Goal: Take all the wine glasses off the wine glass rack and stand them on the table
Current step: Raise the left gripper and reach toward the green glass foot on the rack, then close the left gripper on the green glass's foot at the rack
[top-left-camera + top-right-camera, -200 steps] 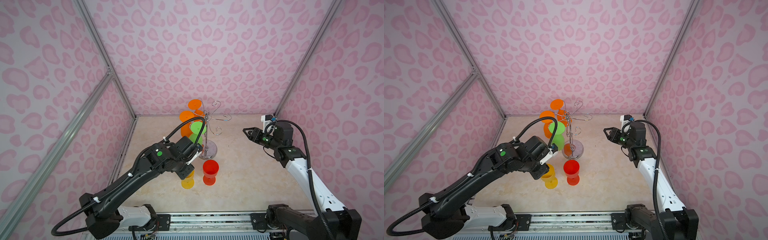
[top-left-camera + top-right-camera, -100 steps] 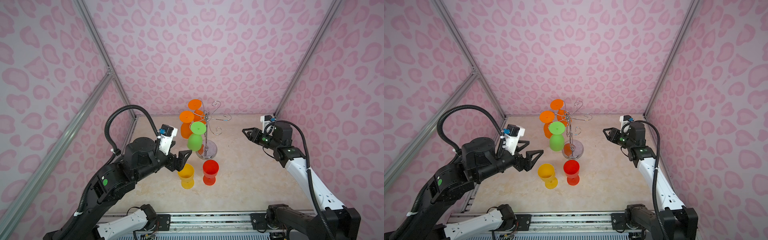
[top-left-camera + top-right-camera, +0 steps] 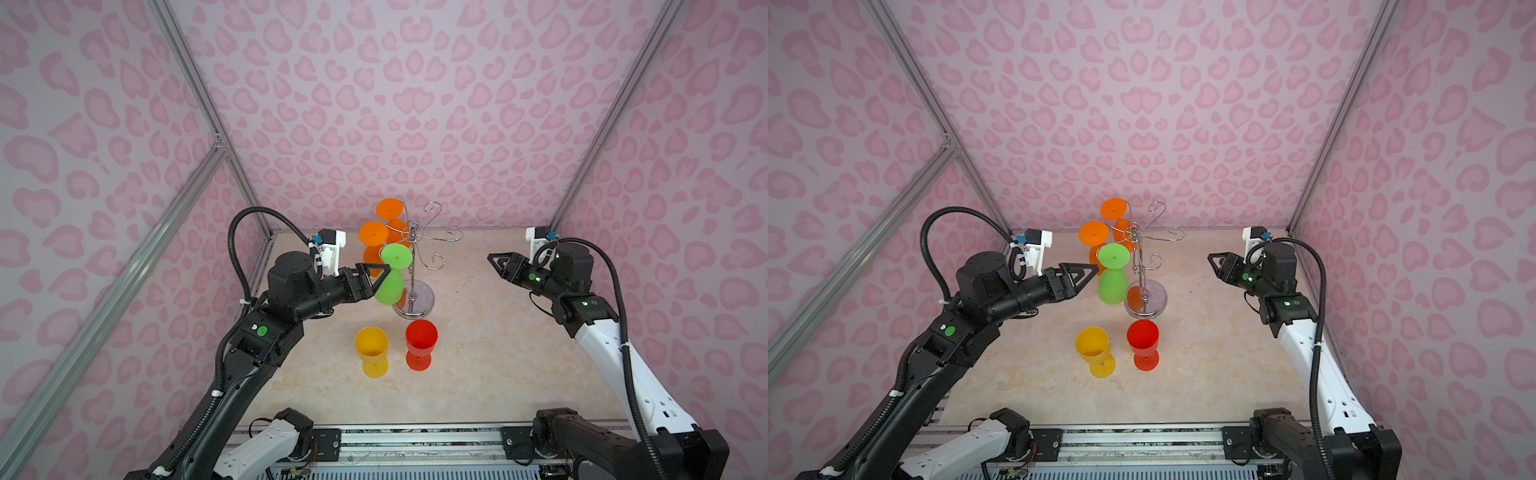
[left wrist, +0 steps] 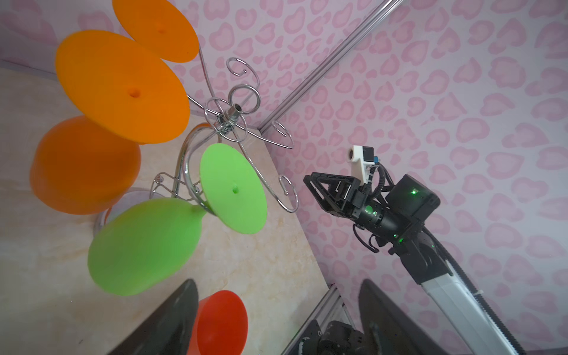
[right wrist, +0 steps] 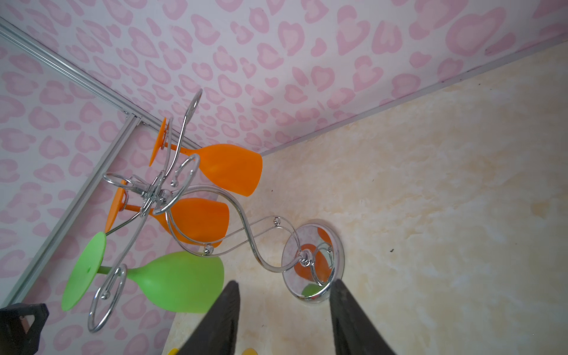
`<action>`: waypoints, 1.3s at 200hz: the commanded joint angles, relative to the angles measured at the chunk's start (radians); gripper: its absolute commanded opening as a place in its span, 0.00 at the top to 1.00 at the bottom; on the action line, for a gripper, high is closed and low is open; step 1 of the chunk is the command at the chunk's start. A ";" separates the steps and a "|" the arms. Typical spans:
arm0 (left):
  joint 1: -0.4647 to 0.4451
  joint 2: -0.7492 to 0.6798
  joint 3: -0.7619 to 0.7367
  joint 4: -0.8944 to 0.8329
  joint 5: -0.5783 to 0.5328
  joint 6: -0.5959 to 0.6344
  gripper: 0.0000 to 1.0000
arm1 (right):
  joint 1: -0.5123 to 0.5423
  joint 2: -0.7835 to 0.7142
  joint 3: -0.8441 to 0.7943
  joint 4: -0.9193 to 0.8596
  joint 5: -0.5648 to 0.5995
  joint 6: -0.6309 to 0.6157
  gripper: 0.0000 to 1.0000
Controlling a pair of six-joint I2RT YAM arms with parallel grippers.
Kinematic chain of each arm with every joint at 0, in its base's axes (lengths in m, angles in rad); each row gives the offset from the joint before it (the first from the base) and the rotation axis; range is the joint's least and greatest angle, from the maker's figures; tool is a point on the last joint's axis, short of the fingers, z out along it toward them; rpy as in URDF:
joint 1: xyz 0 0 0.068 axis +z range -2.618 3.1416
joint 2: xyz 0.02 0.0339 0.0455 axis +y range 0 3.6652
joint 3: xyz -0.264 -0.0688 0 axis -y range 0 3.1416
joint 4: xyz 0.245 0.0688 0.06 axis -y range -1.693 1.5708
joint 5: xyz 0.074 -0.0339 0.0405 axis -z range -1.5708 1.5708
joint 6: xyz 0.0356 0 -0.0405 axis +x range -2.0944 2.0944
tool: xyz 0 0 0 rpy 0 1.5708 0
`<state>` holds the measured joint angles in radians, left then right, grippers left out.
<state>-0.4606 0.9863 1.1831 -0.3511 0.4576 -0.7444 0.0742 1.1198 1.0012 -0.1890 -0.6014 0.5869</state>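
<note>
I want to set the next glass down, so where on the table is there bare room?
Widest bare table lies right of the red glass and rack, toward the right wall; the right gripper hangs above it. A strip runs in front of the yellow glass. Crowded: left of the rack, among green glass, orange glasses, left gripper.

1. One wine glass rack point(image 3: 420, 300) of chrome wire.
2. Two orange ones among the glasses: the rear orange wine glass point(image 3: 390, 209) and the front orange wine glass point(image 3: 373, 233).
3. One green wine glass point(image 3: 390, 286).
4. One yellow wine glass point(image 3: 372, 349).
5. One red wine glass point(image 3: 421, 340).
6. That makes five wine glasses in all, in four colours.
7. Two pincers: the left pincer point(image 3: 380, 278) and the right pincer point(image 3: 500, 264).
</note>
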 commanded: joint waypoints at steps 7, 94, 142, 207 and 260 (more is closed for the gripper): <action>0.015 0.023 -0.020 0.124 0.109 -0.109 0.17 | -0.004 -0.003 -0.021 0.001 0.008 -0.009 0.52; 0.028 0.026 -0.139 0.206 0.116 -0.256 0.25 | -0.009 0.005 -0.044 0.029 0.002 0.000 0.51; 0.034 0.042 -0.164 0.331 0.117 -0.332 0.26 | -0.013 -0.002 -0.059 0.041 -0.004 0.008 0.52; 0.036 0.110 -0.178 0.421 0.175 -0.434 0.34 | -0.020 -0.002 -0.073 0.050 -0.008 0.009 0.52; 0.036 0.133 -0.166 0.437 0.179 -0.451 0.43 | -0.027 0.002 -0.083 0.063 -0.014 0.011 0.52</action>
<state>-0.4255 1.1095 1.0065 0.0322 0.6212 -1.1790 0.0505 1.1172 0.9257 -0.1608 -0.6041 0.5926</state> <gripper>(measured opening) 0.595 0.486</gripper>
